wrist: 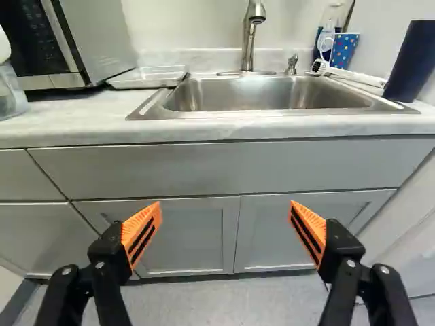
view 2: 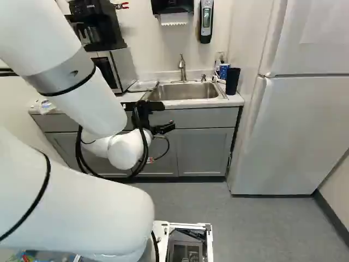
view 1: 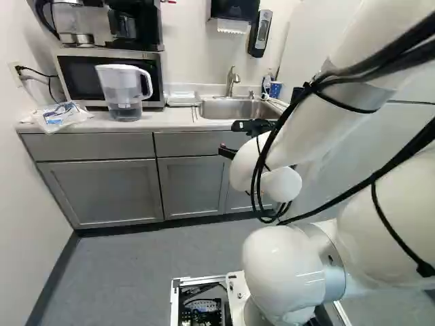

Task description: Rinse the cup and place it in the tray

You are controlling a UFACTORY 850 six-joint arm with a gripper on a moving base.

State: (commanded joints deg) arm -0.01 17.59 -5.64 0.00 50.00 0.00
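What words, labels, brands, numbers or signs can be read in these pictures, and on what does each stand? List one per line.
No text can be read.
Coffee maker: faint print, too small.
Microwave: marks on its dark panel, too blurred.
Wall dispenser: any print is too small.

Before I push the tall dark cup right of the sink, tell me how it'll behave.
The dark cup would probably tip if pushed near the rim, being tall on a narrow base. Its even, undented wall suggests it is fairly stiff. It may be slippery, as that wall looks smooth.
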